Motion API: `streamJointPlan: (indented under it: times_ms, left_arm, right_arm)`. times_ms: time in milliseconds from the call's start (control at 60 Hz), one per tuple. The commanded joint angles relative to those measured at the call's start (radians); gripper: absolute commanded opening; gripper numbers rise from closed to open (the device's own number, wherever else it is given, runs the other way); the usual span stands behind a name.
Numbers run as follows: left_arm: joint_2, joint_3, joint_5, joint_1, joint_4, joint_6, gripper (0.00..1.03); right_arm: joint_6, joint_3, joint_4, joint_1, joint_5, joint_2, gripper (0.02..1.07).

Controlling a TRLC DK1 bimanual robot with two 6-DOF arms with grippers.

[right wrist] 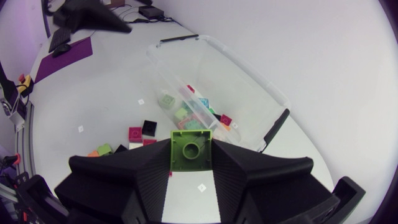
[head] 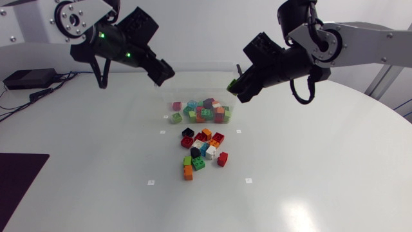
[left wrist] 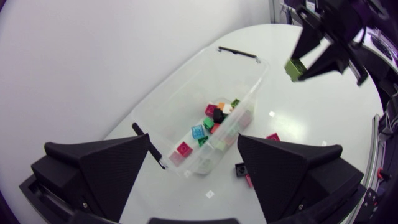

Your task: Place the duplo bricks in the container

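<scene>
A clear plastic container (head: 199,77) stands at the back middle of the table with several coloured duplo bricks (head: 201,111) in it. A pile of loose bricks (head: 203,151) lies in front of it. My left gripper (head: 162,73) hangs above the container's left end, open and empty; in the left wrist view its fingers (left wrist: 93,174) stand wide apart over the container (left wrist: 177,78). My right gripper (head: 234,86) hovers at the container's right end, shut on a light green brick (right wrist: 191,149), hollow underside facing the camera, above the container (right wrist: 249,68).
A black box with cables (head: 29,78) sits at the back left, and a dark mat (head: 19,180) lies at the left edge. Small white markers (head: 150,182) dot the table around the pile. Loose red and black bricks (right wrist: 142,130) lie beside the container.
</scene>
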Motion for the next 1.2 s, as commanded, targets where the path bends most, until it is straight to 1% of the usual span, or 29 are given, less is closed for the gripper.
streamJointPlan:
  times_ms: [0, 217, 367, 517, 667, 817, 950, 1067, 1100, 1133, 1183]
  left_arm:
    - [-0.053, -0.103, 0.017, -0.021, -0.016, 0.078, 0.99]
    - [-0.128, -0.256, 0.071, -0.053, -0.027, 0.180, 0.99]
    - [-0.130, -0.337, 0.077, -0.085, -0.024, 0.232, 0.99]
    - [-0.107, -0.399, 0.078, -0.117, -0.016, 0.256, 0.99]
    - [-0.074, -0.455, 0.078, -0.150, 0.015, 0.261, 0.99]
    - [-0.062, -0.494, 0.078, -0.179, 0.033, 0.270, 0.99]
    - [-0.038, -0.526, 0.078, -0.208, 0.041, 0.306, 0.98]
    - [-0.025, -0.537, 0.078, -0.216, 0.041, 0.319, 0.98]
    - [-0.019, -0.535, 0.078, -0.216, 0.041, 0.319, 0.98]
    - [-0.016, -0.535, 0.078, -0.216, 0.041, 0.319, 0.98]
    - [-0.010, -0.543, 0.078, -0.222, 0.041, 0.319, 0.98]
  right_arm:
    - [0.047, 0.051, -0.004, 0.012, -0.001, 0.058, 0.22]
    - [0.092, 0.149, -0.002, 0.015, 0.003, 0.136, 0.22]
    - [0.119, 0.209, -0.001, 0.015, 0.011, 0.195, 0.22]
    - [0.147, 0.264, 0.008, 0.015, 0.019, 0.247, 0.22]
    - [0.162, 0.321, 0.008, 0.015, 0.028, 0.301, 0.22]
    - [0.179, 0.377, 0.008, 0.012, 0.036, 0.354, 0.22]
    - [0.196, 0.429, 0.008, 0.008, 0.037, 0.405, 0.22]
    - [0.202, 0.466, 0.005, 0.003, 0.040, 0.436, 0.23]
    - [0.207, 0.479, 0.005, 0.002, 0.043, 0.443, 0.25]
    - [0.210, 0.491, 0.004, 0.000, 0.051, 0.451, 0.31]
    - [0.214, 0.508, 0.004, 0.000, 0.062, 0.463, 0.44]
